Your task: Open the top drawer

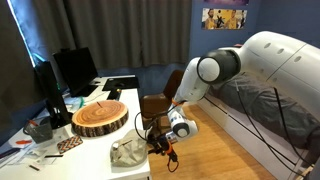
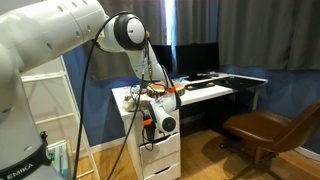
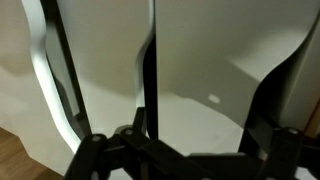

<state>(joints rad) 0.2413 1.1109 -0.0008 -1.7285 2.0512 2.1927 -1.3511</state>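
Note:
My gripper point(image 1: 158, 138) sits at the front of the white drawer unit under the desk's near end, just below the desk edge; it also shows in an exterior view point(image 2: 152, 125). In the wrist view the gripper point(image 3: 198, 124) is open, its two dark fingers spread wide against flat white drawer fronts. A dark narrow gap point(image 3: 148, 70) runs between two fronts. The top drawer point(image 2: 171, 138) looks closed, with its front mostly hidden behind my gripper. Nothing is between the fingers. The drawer's inside is not visible.
A round wooden slab point(image 1: 100, 117) lies on the white desk point(image 1: 130, 90) above the drawers, with a crumpled cloth point(image 1: 128, 152) at the desk's end. Monitors point(image 1: 75, 68) and a keyboard stand further back. A brown chair point(image 2: 262, 130) stands close beside the desk.

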